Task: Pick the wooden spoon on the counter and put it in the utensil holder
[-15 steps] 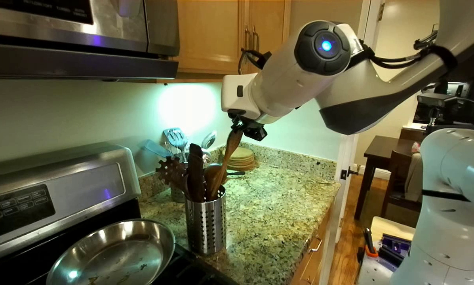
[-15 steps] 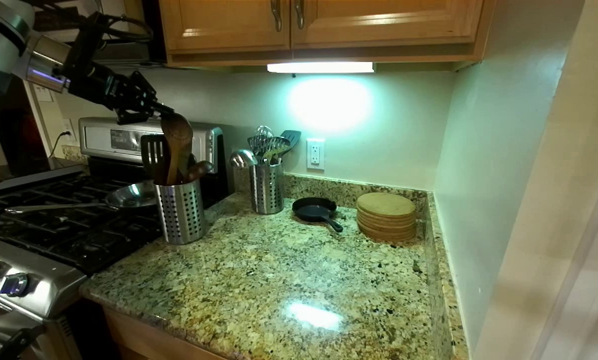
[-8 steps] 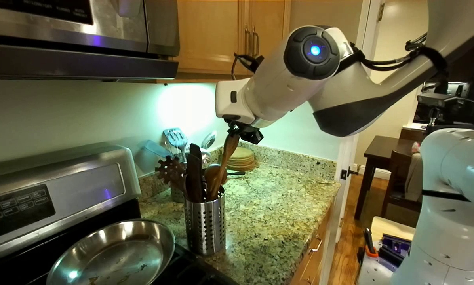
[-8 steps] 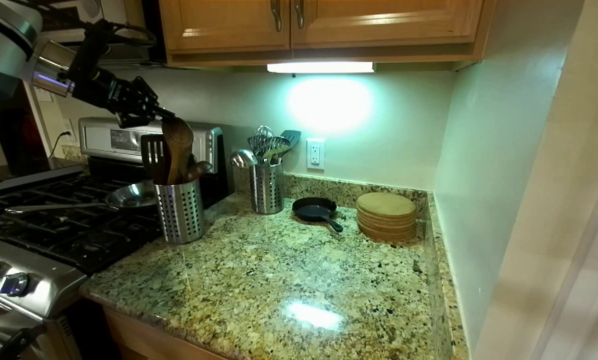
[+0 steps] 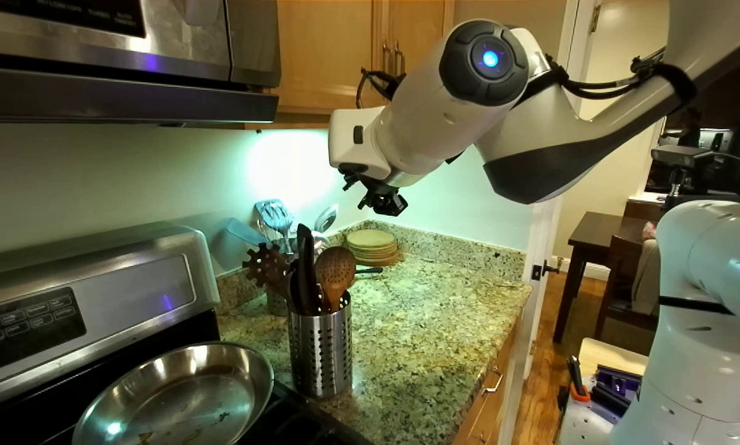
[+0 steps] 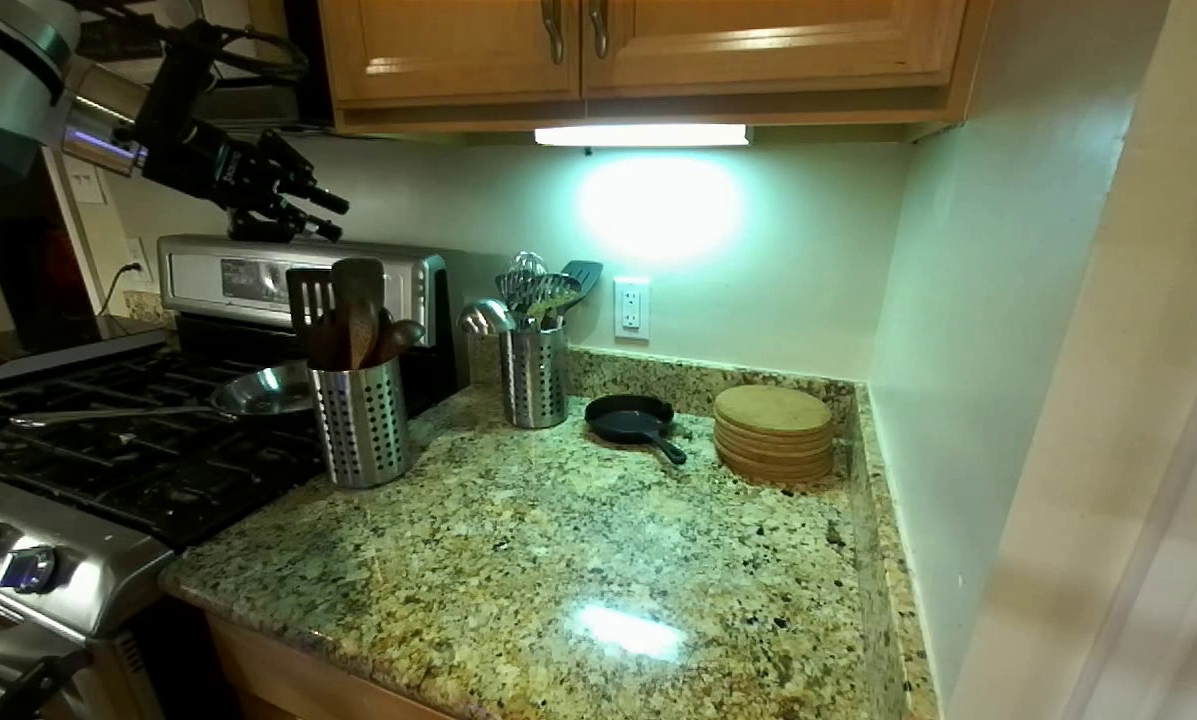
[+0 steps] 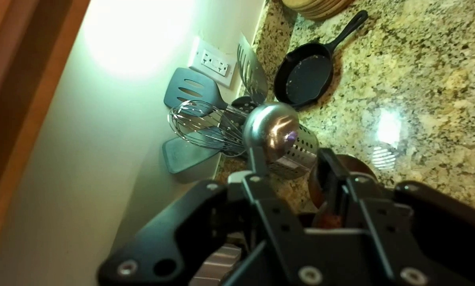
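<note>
The brown wooden spoon (image 5: 335, 271) stands in the utensil holder (image 5: 321, 355), its perforated head up above the rim among dark utensils. In an exterior view the spoon (image 6: 360, 295) and the metal holder (image 6: 360, 430) show too. The holder stands on the granite counter (image 6: 558, 560), at the stove side. My gripper (image 6: 338, 218) is open and empty, above the spoon's head and apart from it. In the wrist view the gripper (image 7: 292, 161) has a gap between its fingers. Brown utensil heads (image 7: 358, 165) show behind one finger, partly hidden; I cannot tell which is the spoon.
A second metal container (image 6: 535, 380) with a ladle, whisk and turners stands by the wall. A small black skillet (image 6: 630, 418) and a stack of round boards (image 6: 773, 430) are on the counter. A steel pan (image 5: 178, 395) sits on the stove. Cabinets (image 6: 658, 50) hang above.
The gripper was shut on the spoon's head; it has opened and risen a little. The spoon has dropped lower in the holder and turned, and it stands more upright.
</note>
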